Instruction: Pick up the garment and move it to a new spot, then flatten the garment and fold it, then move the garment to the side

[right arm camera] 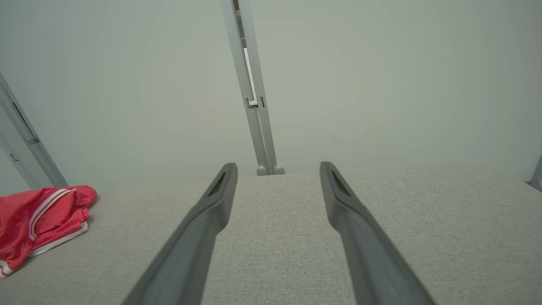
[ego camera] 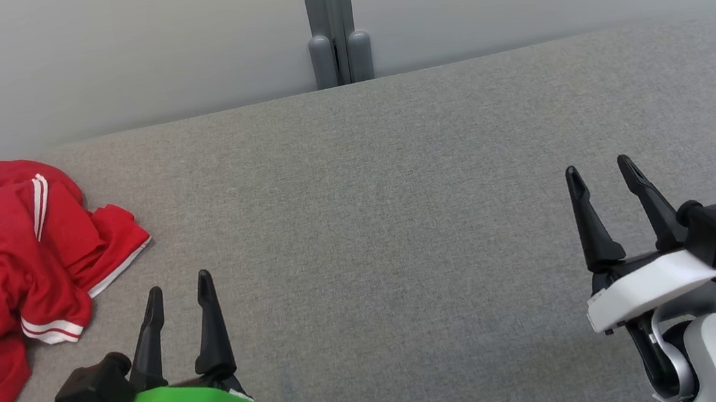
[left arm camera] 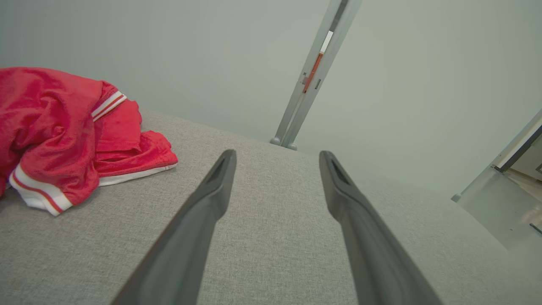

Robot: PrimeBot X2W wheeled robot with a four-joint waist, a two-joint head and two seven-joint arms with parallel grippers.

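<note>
Lying crumpled at the left edge of a grey fabric-covered surface (ego camera: 402,223), a red garment (ego camera: 1,275) trimmed with white stripes sits near the robot's left gripper (ego camera: 178,282), ahead of it and to its left. That gripper's two dark fingers stand spread apart and empty. The right gripper (ego camera: 598,164), well apart from the garment on the opposite side, is likewise splayed wide and holds nothing. Behind the surface rises a plain, pale wall (ego camera: 103,54), split by a grey metal post (ego camera: 334,17) with two rounded feet.
</note>
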